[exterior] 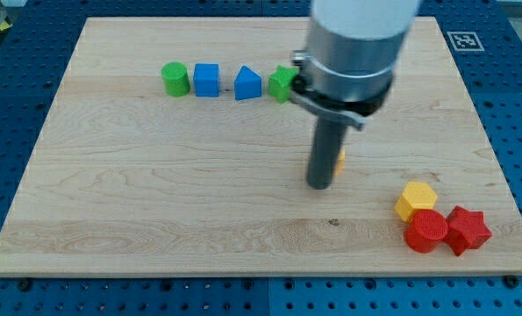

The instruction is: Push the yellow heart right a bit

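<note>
My tip (pixel 319 185) rests on the pale wooden surface (pixel 155 193), a little right of its centre. The yellow heart block (pixel 340 160) is almost wholly hidden behind the dark rod; only a sliver of yellow shows at the rod's right edge, touching or just beside it, so its shape cannot be made out. There is no gripper to spread or press together. Along the view's top stand a green cylinder block (pixel 175 79), a blue cube block (pixel 207 80), a blue wedge-topped block (pixel 248 84) and a green star block (pixel 282 83), the last partly behind the arm. Near the view's bottom right cluster a yellow hexagon block (pixel 416 199), a red cylinder block (pixel 426 231) and a red star block (pixel 468 229), touching one another
</note>
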